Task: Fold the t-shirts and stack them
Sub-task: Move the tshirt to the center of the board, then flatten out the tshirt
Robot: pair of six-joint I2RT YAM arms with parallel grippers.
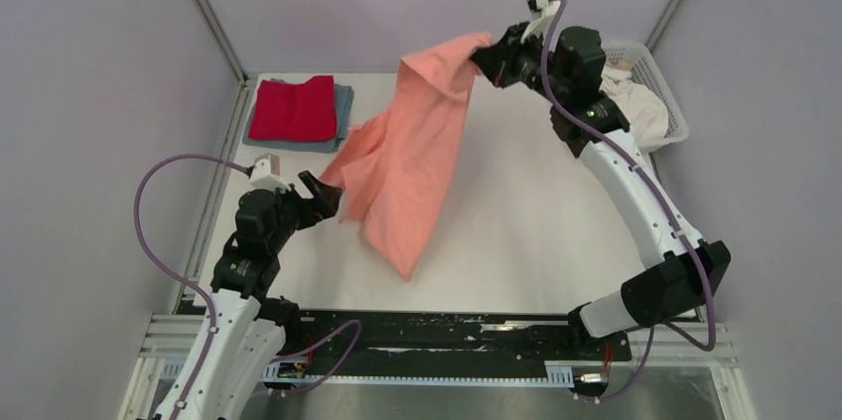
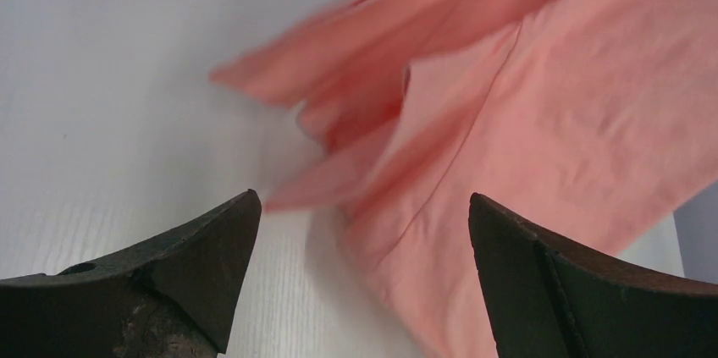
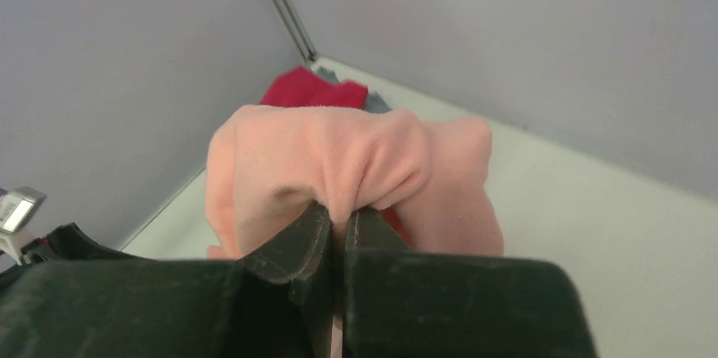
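My right gripper [image 1: 484, 55] is shut on the top edge of the salmon-pink t-shirt [image 1: 412, 157] and holds it high above the table's back; the shirt hangs down to the table's middle. The pinched cloth [image 3: 347, 155] bulges over the shut jaws [image 3: 341, 216]. My left gripper [image 1: 328, 192] is open and empty, just left of the shirt's hanging lower edge [image 2: 508, 138], its fingertips [image 2: 241, 214] apart over the white table. A folded red t-shirt [image 1: 294, 108] lies on a folded grey-blue one [image 1: 345, 102] at the back left.
A white mesh basket [image 1: 657, 82] with white shirts [image 1: 635, 102] stands at the back right, beside the right arm. The white table [image 1: 536, 221] is walled by grey panels.
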